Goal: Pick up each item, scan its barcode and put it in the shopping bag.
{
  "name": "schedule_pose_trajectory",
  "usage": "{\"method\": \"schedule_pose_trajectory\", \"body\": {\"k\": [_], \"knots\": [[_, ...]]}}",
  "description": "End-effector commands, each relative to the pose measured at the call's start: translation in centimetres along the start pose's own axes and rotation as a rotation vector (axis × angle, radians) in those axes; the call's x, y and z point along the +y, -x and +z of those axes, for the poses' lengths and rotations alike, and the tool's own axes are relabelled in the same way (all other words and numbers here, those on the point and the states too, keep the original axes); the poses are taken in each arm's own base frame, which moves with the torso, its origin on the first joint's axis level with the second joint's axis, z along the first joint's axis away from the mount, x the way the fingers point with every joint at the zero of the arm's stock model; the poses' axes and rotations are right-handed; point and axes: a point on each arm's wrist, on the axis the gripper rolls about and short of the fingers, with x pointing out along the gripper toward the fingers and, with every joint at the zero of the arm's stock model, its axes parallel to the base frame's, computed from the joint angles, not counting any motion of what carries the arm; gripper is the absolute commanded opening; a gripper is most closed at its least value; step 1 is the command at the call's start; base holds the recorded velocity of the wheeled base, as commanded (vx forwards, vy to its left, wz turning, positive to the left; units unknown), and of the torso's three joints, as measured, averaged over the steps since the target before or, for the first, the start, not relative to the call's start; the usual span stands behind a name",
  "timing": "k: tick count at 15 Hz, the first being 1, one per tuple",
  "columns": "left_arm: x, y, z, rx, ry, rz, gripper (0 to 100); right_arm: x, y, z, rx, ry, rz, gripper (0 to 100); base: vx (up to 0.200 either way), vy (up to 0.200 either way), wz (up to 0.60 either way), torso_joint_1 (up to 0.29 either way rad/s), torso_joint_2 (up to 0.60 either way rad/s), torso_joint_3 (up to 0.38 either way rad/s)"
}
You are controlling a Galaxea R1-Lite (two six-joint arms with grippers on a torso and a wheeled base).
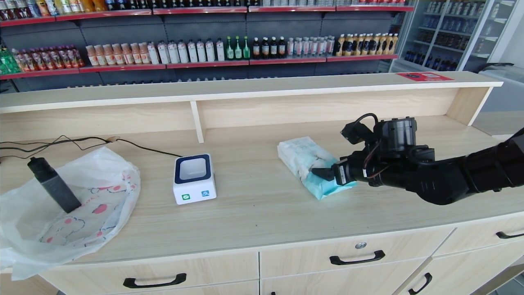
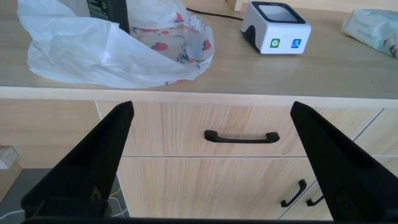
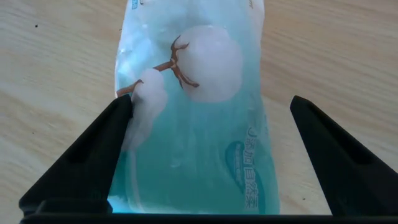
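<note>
The blue tissue pack (image 1: 311, 164) lies flat on the wooden counter (image 1: 254, 205), to the right of the white scanner (image 1: 194, 178), the right gripper (image 3: 211, 106) low over it with fingers spread wide and holding nothing, while the left gripper (image 2: 211, 107), equally wide open and empty, faces the drawers (image 2: 239, 137) below the plastic bag (image 1: 102, 192).

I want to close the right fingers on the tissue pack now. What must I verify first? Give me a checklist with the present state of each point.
1. Right gripper fingers open: ok.
2. Tissue pack centred between them: not ok; one finger overlaps its edge, the other stands apart.
3. Barcode position on the pack: cannot tell.
4. Counter free between pack and scanner: ok.
5. Shopping bag has room beside the dark item: ok.
6. Left gripper open, below the counter edge: ok.
</note>
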Motion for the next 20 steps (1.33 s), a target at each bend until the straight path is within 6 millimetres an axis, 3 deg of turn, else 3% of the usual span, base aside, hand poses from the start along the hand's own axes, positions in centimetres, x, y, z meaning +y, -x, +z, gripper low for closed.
{"method": "schedule_pose_trajectory", "body": {"k": [1, 5, 14, 15, 20], "knots": [[0.0, 0.0, 0.0, 0.0, 0.0, 0.001, 100, -0.1, -0.7, -0.1, 0.002, 0.002, 0.0, 100, 0.0, 0.0, 0.0, 0.0, 0.0, 0.0], [0.0, 0.0, 0.0, -0.002, 0.0, 0.001, 100, 0.0, 0.2, -0.2, 0.092, 0.025, 0.011, 100, 0.0, 0.0, 0.0, 0.0, 0.0, 0.0], [0.0, 0.0, 0.0, -0.002, 0.0, 0.001, 100, -0.1, 0.2, 0.4, 0.072, 0.026, 0.011, 100, 0.0, 0.0, 0.0, 0.0, 0.0, 0.0], [0.0, 0.0, 0.0, -0.002, 0.0, 0.001, 100, -0.1, 0.1, 0.4, 0.07, 0.027, 0.012, 0, 0.0, 0.0, 0.0, 0.0, 0.0, 0.0], [0.0, 0.0, 0.0, -0.002, 0.001, 0.001, 100, -0.1, 0.6, 0.7, 0.06, 0.025, 0.012, 0, 0.0, 0.0, 0.0, 0.0, 0.0, 0.0]]}}
